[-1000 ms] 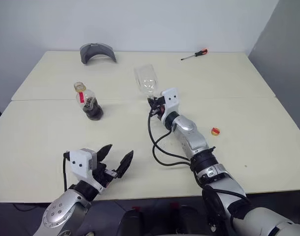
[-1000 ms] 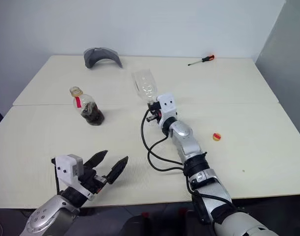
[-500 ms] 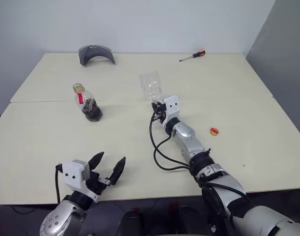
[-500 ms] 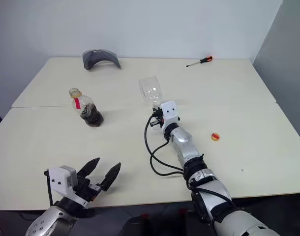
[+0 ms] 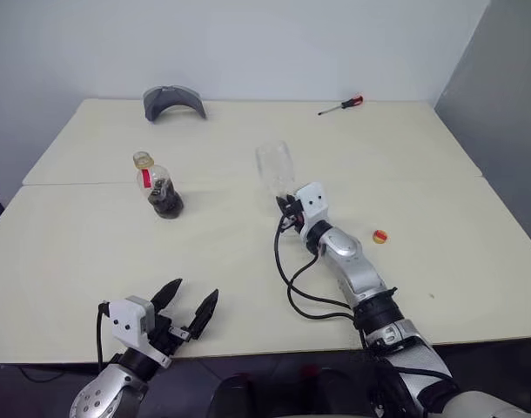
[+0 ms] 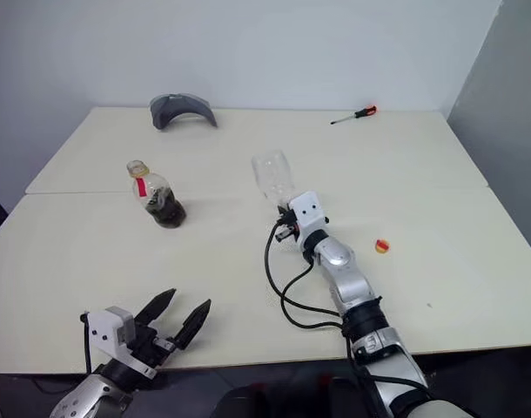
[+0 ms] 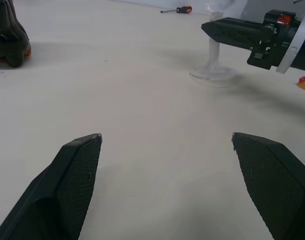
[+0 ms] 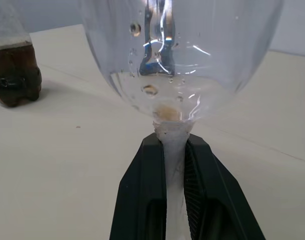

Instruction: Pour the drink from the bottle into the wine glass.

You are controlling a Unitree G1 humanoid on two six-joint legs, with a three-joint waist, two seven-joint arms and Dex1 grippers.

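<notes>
Glass: clear stemmed wine glass (image 5: 275, 167), frame centre, thin stem clamped by right gripper (image 8: 175, 150) fingers.
Left gripper (image 5: 189, 305): ribbed black fingers spread, empty.
Bottle: squat clear plastic bottle (image 5: 160, 186), on matte cream worktop (image 5: 91, 235).

both arms are silver-grey metal with rounded segments and black joint rings. each wrist carries a white boxy camera block; the one on the right arm (image 5: 348, 266) has two small dark dots. black cables loop loosely alongside the right forearm. the left gripper (image 5: 185, 306) has tapered black fingers (image 7: 75, 170) with finely cross-hatched inner pads.
</notes>
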